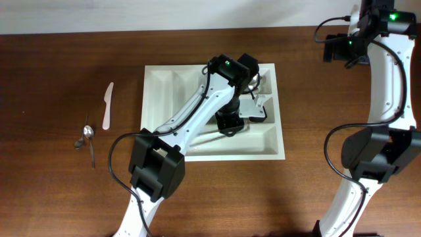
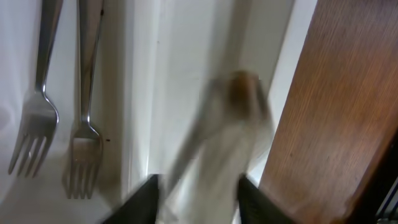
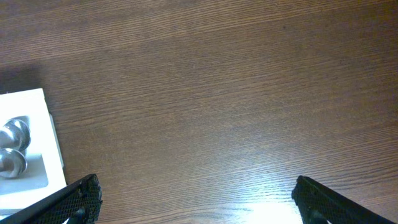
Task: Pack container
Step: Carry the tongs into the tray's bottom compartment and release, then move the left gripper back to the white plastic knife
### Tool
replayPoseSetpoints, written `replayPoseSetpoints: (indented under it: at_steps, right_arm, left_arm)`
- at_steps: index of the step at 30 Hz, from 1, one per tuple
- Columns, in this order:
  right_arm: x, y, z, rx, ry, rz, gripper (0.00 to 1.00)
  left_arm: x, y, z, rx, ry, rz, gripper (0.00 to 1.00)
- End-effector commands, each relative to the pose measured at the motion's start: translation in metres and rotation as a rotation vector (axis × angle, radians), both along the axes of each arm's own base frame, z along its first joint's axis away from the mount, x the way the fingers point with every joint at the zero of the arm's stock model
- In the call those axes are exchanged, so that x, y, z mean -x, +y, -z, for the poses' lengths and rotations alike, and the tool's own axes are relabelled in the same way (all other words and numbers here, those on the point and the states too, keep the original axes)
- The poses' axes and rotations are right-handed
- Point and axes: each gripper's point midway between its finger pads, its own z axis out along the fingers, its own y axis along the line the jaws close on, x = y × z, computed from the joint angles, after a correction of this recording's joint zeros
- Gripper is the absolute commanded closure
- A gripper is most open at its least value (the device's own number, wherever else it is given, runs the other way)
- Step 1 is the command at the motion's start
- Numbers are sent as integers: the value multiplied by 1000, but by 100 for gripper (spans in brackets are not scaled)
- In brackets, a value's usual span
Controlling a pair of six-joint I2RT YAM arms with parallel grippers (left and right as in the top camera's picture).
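Arm extended, the left gripper stands partly parted; the right gripper hangs wide open.

The left arm and right arm are wearing white rounded shells with boxy black joint housings. Black cables are looping beside each, green lights are glowing, and the right gripper is showing black, mesh-textured fingers.

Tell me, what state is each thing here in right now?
container: flat on the table, partly filled.
forks: two lying side by side in one compartment.
left gripper: fingers apart, grip unclear.
blurred utensil: in that gripper's gap, held or dropping unclear.
right gripper: open, empty.
white knife: loose on the table, unpacked.
spoon: loose on the table, unpacked.
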Motion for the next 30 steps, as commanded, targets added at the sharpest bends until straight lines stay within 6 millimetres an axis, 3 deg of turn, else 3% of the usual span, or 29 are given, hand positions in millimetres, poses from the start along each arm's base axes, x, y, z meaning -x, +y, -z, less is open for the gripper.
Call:
replayPoseSetpoints:
  at_steps: [1, 5, 8, 12, 17, 20, 22, 24, 30]
  right_arm:
    - [-1, 0, 2, 5, 4, 12, 1]
    - [-1, 0, 2, 5, 4, 12, 1]
    - [-1, 0, 2, 5, 4, 12, 1]
    - [-1, 0, 2, 5, 4, 12, 1]
    - [-1, 0, 2, 5, 4, 13, 1]
    - [-1, 0, 2, 5, 4, 12, 1]
    - [-1, 0, 2, 5, 3, 12, 1]
    - [-1, 0, 2, 5, 4, 13, 1]
    - [-1, 0, 2, 5, 4, 13, 1]
  left_arm:
    - [-1, -1, 0, 17, 6, 7, 52]
    - [-8, -1, 1, 10, -29, 8, 53]
    - [-27, 3, 2, -26, -116, -27, 56]
    - [-74, 21, -13, -84, -301, -226, 57]
    - [-137, 65, -59, -24, -457, -577, 57]
    - [-168, 114, -79, 15, -491, -833, 48]
    - [-180, 162, -80, 1, -481, -1007, 43]
    - [-179, 199, -75, -41, -451, -1095, 43]
    - [-150, 315, -56, -181, -293, -1398, 42]
